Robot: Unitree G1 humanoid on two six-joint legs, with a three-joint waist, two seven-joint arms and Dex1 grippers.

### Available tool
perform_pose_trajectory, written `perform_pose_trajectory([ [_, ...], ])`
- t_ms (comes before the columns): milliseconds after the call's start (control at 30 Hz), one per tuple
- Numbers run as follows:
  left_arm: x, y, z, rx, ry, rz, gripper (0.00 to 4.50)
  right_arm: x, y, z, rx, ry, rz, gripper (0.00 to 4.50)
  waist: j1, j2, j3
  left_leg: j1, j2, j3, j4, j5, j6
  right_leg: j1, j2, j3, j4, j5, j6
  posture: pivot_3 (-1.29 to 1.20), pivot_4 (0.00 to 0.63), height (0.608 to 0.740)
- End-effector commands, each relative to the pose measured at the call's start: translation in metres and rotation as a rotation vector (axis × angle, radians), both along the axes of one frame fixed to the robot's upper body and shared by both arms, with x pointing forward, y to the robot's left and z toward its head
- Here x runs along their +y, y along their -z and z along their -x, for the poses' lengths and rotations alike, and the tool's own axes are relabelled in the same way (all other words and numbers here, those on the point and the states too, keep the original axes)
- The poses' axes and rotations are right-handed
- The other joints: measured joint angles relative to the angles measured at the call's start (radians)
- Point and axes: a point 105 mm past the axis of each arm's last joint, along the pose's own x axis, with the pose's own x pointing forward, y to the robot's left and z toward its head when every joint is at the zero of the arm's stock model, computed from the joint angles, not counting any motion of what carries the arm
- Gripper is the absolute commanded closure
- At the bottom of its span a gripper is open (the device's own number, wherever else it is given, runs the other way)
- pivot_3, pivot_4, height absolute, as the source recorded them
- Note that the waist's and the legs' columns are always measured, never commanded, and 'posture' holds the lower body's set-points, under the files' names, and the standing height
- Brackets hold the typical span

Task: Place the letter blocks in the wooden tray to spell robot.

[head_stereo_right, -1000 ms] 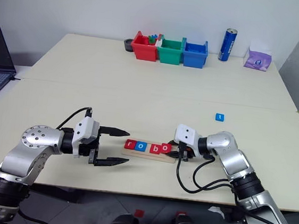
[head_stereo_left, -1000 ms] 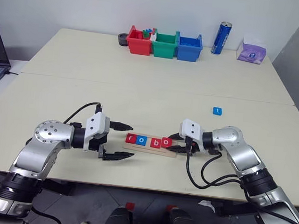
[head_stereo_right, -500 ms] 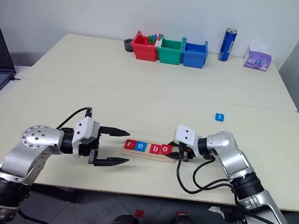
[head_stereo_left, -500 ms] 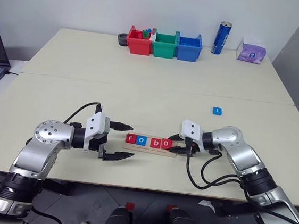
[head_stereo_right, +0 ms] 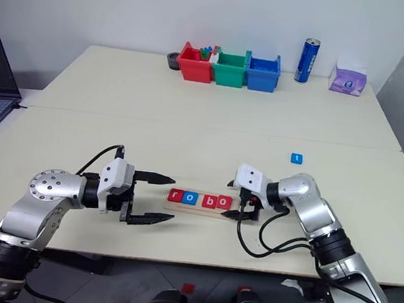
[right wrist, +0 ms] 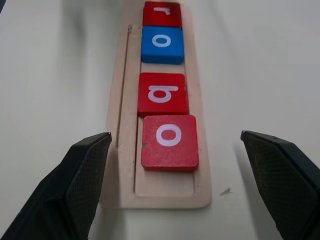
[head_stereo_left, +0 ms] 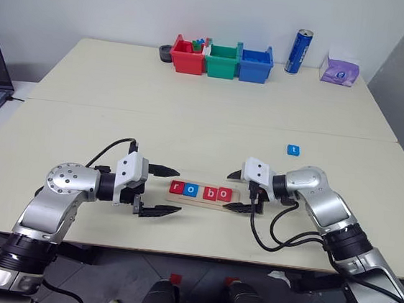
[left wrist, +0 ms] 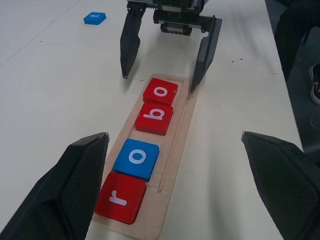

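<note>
Wooden tray [head_stereo_left: 204, 197] near table [head_stereo_left: 191, 114] front edge, long axis parallel to it. Holds red r [left wrist: 120, 197], blue o [left wrist: 136, 159], red b [left wrist: 154, 118], red o [left wrist: 160, 91]; end slot bare. Blue block [head_stereo_left: 293, 150] apart toward right edge, letter t. Left claw [head_stereo_left: 160, 190] and right claw [head_stereo_left: 237, 191]: fingers apart, holding nothing.

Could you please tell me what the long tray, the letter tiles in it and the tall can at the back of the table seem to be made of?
The long pale tray looks like unfinished light wood: matt, with a routed groove. The square red and blue letter tiles seem painted wood or perhaps plastic: smooth satin faces, rounded edges, white printed letters. The tall blue can looks like metal, judging by its silvery rim and glossy printed side.
</note>
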Motion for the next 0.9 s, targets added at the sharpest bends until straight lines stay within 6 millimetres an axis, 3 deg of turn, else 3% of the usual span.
perform_pose_trajectory([
  [33, 0.002, -0.007, -0.001, -0.041, -0.001, -0.005, 0.00, 0.000, -0.021, -0.010, -0.037, 0.030, -0.064, 0.02, 0.000, 0.000, 0.000, 0.000, 0.000, 0.000, 0.000, 0.000, 0.000, 0.000, 0.000, 0.000, 0.000, 0.000, 0.000, 0.00, 0.150, 0.740],
  [100, 0.002, -0.007, -0.001, -0.043, 0.000, -0.006, 0.00, 0.001, -0.023, -0.011, -0.046, 0.031, -0.074, 0.02, 0.000, 0.000, 0.000, 0.000, 0.000, 0.000, 0.000, 0.000, 0.000, 0.000, 0.000, 0.000, 0.000, 0.000, 0.000, 0.00, 0.150, 0.740],
  [200, 0.002, -0.008, -0.002, -0.046, 0.003, -0.007, 0.00, 0.002, -0.023, -0.016, -0.069, 0.045, -0.083, 0.58, 0.000, 0.000, 0.000, 0.000, 0.000, 0.000, 0.000, 0.000, 0.000, 0.000, 0.000, 0.000, 0.000, 0.000, 0.000, 0.00, 0.150, 0.740],
  [500, 0.003, -0.008, -0.002, -0.053, -0.001, -0.016, 0.00, 0.010, -0.008, -0.022, -0.148, 0.039, -0.033, 3.68, -0.001, 0.000, 0.000, 0.000, 0.000, 0.000, 0.000, 0.000, 0.000, 0.000, 0.000, 0.000, 0.000, 0.000, 0.000, 0.00, 0.150, 0.740],
  [900, 0.006, -0.008, -0.002, -0.048, -0.007, -0.030, 0.00, 0.015, -0.004, -0.012, -0.134, -0.014, -0.039, 3.68, -0.001, 0.000, 0.000, 0.000, 0.000, 0.000, 0.000, 0.000, 0.000, 0.000, 0.000, 0.000, 0.000, 0.000, 0.000, 0.00, 0.150, 0.740],
])
